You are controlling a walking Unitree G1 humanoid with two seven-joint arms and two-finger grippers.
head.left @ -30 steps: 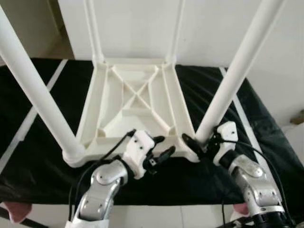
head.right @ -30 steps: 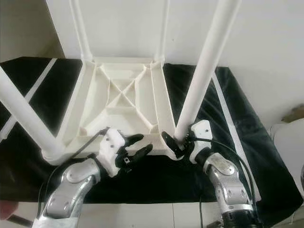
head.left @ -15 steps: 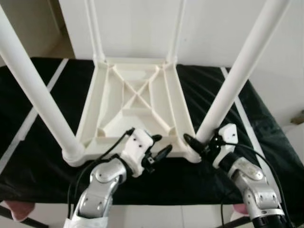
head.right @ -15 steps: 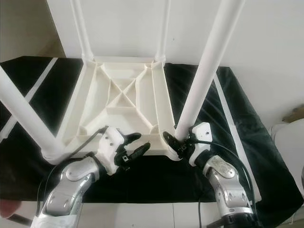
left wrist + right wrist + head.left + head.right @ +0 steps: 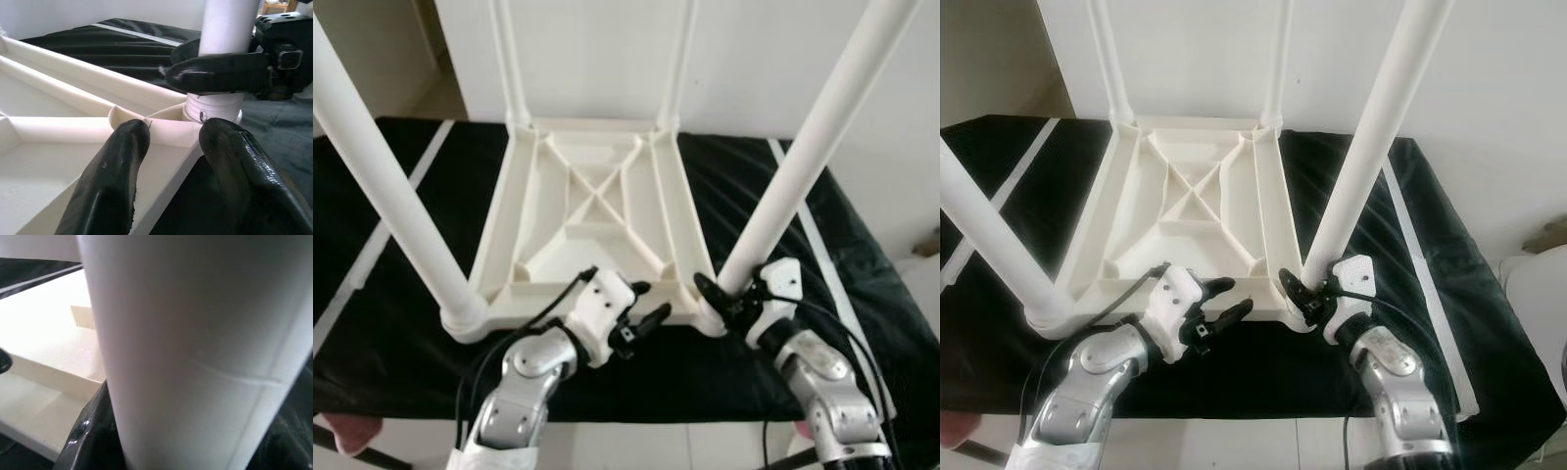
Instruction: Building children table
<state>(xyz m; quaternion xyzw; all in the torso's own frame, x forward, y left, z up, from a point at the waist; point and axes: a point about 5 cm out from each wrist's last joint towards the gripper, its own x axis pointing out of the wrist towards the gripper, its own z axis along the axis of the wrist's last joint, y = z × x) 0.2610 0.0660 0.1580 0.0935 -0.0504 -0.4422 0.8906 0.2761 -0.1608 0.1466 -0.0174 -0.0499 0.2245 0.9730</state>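
On the black-covered worktop (image 5: 401, 323) before you, the upturned children's table (image 5: 592, 230) lies legs-up, your right end effector (image 5: 724, 299) clamped around the near right leg (image 5: 798, 166) at its socket, its axis rising away, while your left end effector (image 5: 641, 313), fingers apart, straddles the near rim.

The upside-down table (image 5: 592, 211) looks like smooth white plastic. It lies on a black cloth (image 5: 401, 323). The arms (image 5: 524, 377) are shiny silver metal.
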